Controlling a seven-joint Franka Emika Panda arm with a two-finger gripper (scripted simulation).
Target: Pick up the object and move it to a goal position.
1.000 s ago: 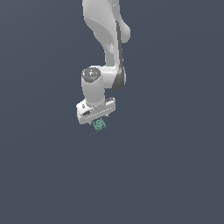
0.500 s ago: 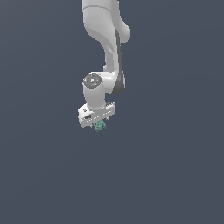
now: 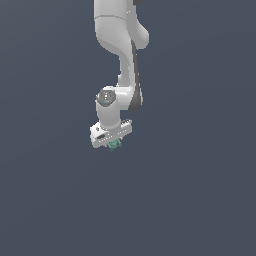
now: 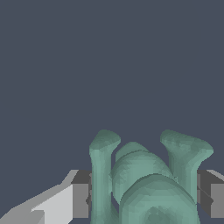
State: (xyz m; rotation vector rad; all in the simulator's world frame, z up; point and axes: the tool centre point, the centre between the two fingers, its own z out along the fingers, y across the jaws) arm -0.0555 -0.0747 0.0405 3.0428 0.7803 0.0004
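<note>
Jaws stay clamped on the object (image 3: 115,145), pads pressed to both its sides. Gripper (image 3: 114,144) with the teal lump has moved slightly down since half a second ago, arm (image 3: 120,60) drawn in above.

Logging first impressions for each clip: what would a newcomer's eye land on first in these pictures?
In the exterior view, the white arm hangs down from the top edge against a plain dark grey backdrop, with nothing else around it. At its tip the claw holds a tiny teal-green object. In the wrist view that lumpy object fills the lower middle, pinched between the two dark finger pads.
</note>
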